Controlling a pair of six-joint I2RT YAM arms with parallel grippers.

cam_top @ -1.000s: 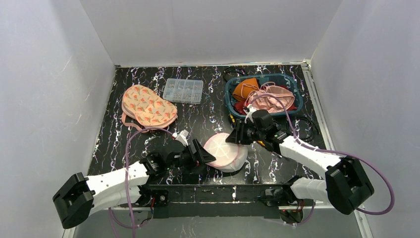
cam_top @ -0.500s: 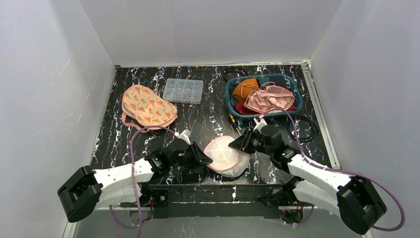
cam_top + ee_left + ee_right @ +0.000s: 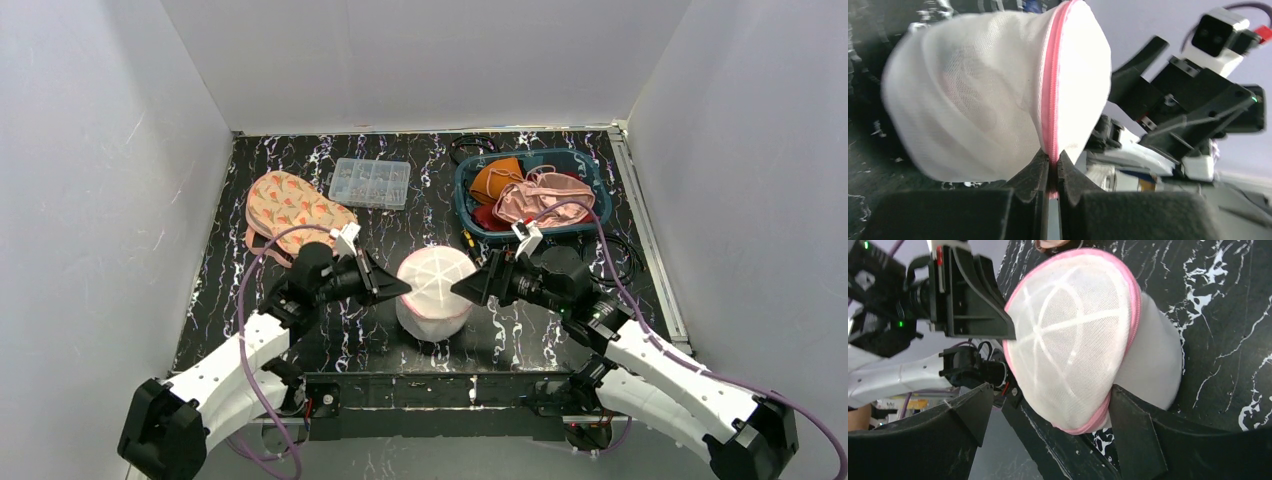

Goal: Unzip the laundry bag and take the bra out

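Top view: the white mesh laundry bag (image 3: 433, 290) stands mid-worktop (image 3: 420, 225), toward the near edge, sandwiched between both arms. The left gripper (image 3: 400, 288) is on its left edge and the right gripper (image 3: 462, 288) is just off its right side.

Left wrist view: the left gripper (image 3: 1050, 162) is clamped tight on the pink zipper (image 3: 1049, 90) seam, with nothing else in it. The bag looks fully zipped, so the bra's presumably inside.

Right wrist view: the right gripper (image 3: 1053, 390) is spread wide around the bag, gripping nothing. I can't spot the zipper pull anywhere. I'd hold that seam pinch taut, find the pull first, then close on it alone and run it along the pink track rather than grabbing mesh.
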